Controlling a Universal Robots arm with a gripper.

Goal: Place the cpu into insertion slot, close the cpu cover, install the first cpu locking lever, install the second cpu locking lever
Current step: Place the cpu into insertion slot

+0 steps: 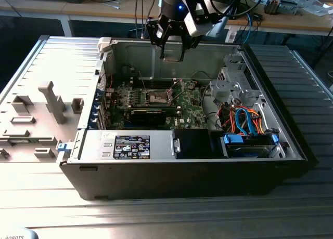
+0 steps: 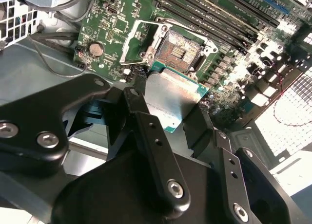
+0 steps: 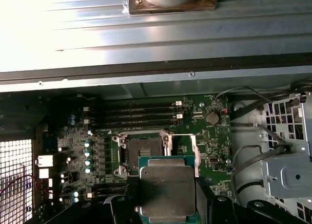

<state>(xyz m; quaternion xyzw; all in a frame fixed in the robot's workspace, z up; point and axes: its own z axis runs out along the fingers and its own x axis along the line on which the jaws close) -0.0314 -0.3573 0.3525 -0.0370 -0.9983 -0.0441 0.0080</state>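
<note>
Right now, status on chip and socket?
Gripper shut on chip, above the board. Socket bare, cover up. Nothing seen between chip and socket.

Motherboard (image 1: 190,113) lies flat in the open case (image 1: 182,181). Insertion slot (image 1: 157,97) sits on the board, near its middle. Cpu (image 3: 167,190), clamped in the gripper (image 1: 172,52), hangs above the board, apart from the slot.

Room over the small square tan-pinned insertion slot (image 1: 157,96) is open; a grey perforated metal drive cage (image 1: 235,83) stands near it.
</note>
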